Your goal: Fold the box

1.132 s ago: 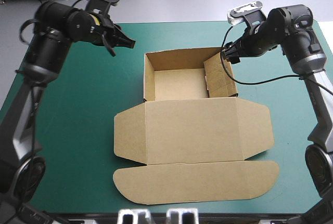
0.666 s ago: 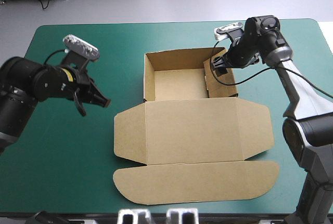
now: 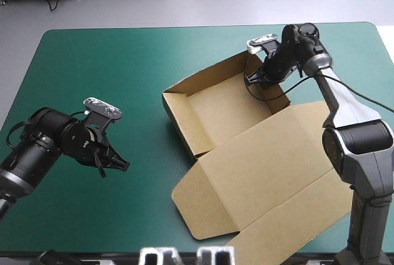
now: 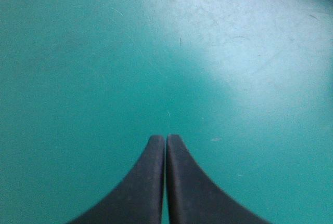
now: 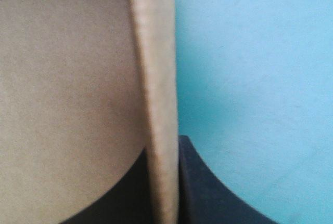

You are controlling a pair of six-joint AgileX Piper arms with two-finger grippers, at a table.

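Found the brown box (image 3: pixel 258 166) on the right half of the table (image 3: pixel 92 50), lying at a slant on the teal-green cover (image 4: pixel 234 52). Saw its open tray (image 3: pixel 215 108) close to the middle of the table, a little to the far side, with its sides (image 3: pixel 177 120) standing up. Saw the big lid (image 3: pixel 271 185) lying flat toward the near right and reaching all the way to the near edge of the table. Found the right gripper (image 3: pixel 257 79) at the far right end of the tray, pinching one wall (image 5: pixel 158 104) there. Saw up close, from the right wrist, that thin wall standing on edge between the two black fingers (image 5: pixel 208 193), nearly shut on it, with only the board in the gap. Saw the brown inside of the box on one side of that wall and bare cover on the other side. Found the left gripper (image 3: pixel 118 166) low over the near left part of the table, well apart from the box. Saw its fingertips (image 4: pixel 156 146) pressed together into one point, holding nothing, with only bare cover ahead of them.
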